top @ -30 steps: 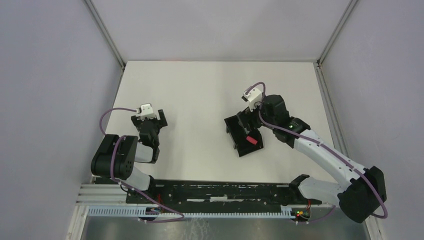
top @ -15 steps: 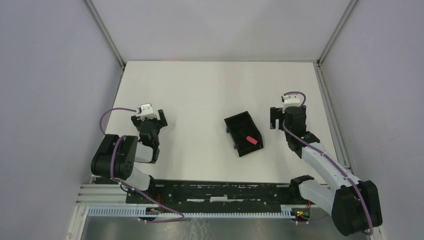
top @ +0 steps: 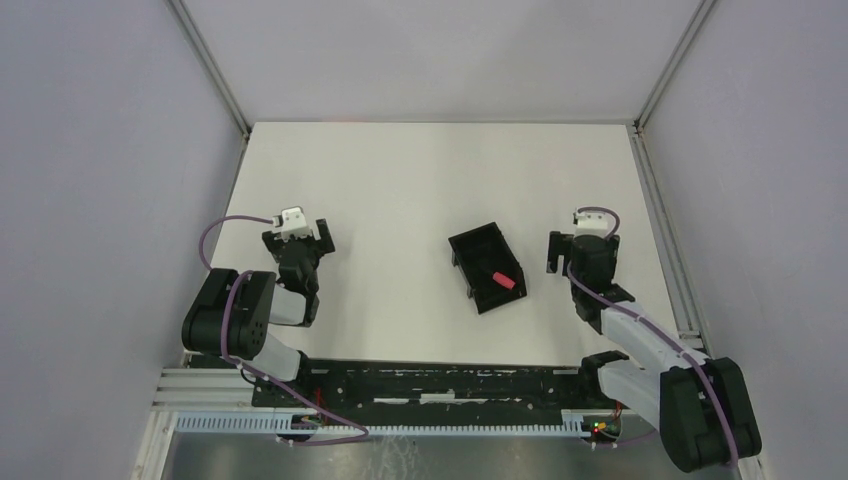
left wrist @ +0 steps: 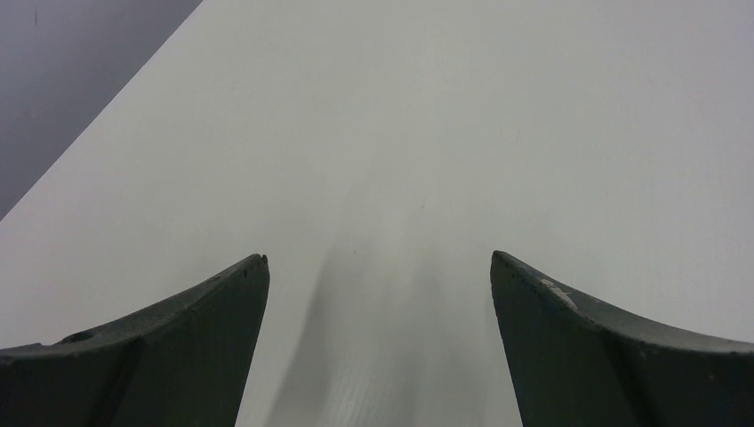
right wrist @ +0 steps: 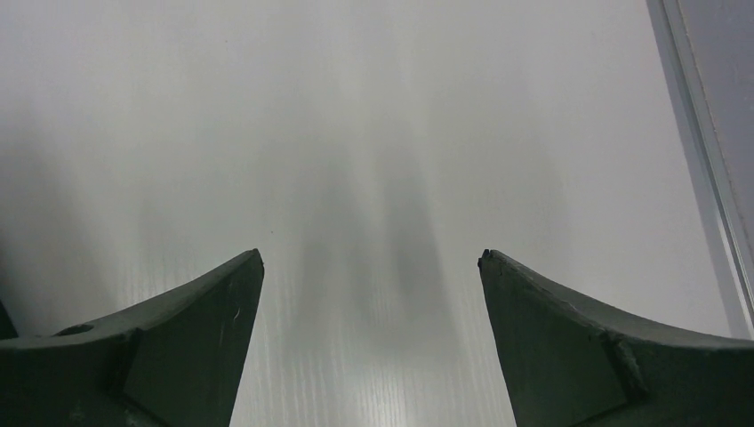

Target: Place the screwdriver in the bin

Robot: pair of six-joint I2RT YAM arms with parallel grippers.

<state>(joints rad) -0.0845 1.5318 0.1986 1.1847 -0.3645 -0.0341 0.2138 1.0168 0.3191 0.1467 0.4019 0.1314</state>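
White desk [top: 400, 180] with one black bin [top: 478, 256] set on it

The desk is seen as a plain, matt white surface, edged on its left and right sides by metal rails [top: 658, 205]. The bin is set directly on it, right of centre and turned at an angle to the desk's edges. In both wrist views bare white surface with soft grey shadows is shown.

Matt black plastic for the bin [top: 478, 248]. Inside it, red plastic, by the look of it, on the screwdriver [top: 503, 279] handle. Beneath the bin, smooth matt white desk [top: 400, 180], fine ribbed grain visible up close. Right of the bin, pale bare-metal rail [top: 663, 220]. Dark matt plastic, faintly scuffed, on the left end effector [left wrist: 378, 267] and right end effector [right wrist: 369, 258].
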